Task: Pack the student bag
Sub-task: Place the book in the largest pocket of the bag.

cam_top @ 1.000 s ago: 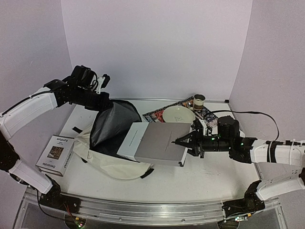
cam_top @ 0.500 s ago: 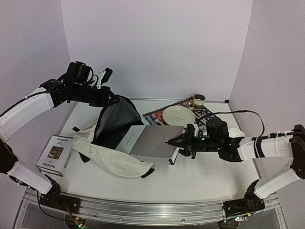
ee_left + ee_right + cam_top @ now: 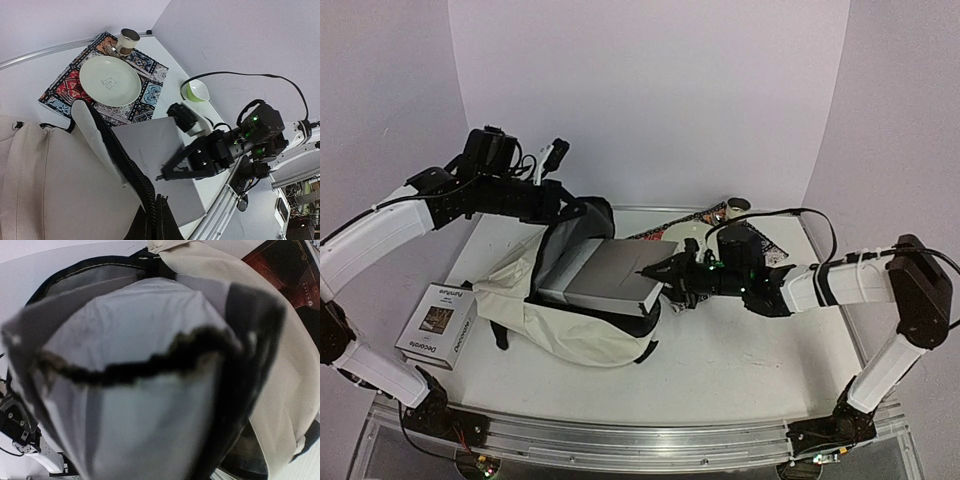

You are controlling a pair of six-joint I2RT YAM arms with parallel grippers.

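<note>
On the white table [image 3: 750,350], the student bag [image 3: 570,325] lies left of centre, its mouth lifted by the clamped left gripper [image 3: 565,200]. The right gripper [image 3: 658,270], gripping the grey book [image 3: 605,275], has pushed it only partly inside.

Pale lilac walls [image 3: 650,90]; white table [image 3: 740,370]; even light.

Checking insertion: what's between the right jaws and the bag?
The grey book, its far end partly inside the bag; top view shows it clearly.
</note>
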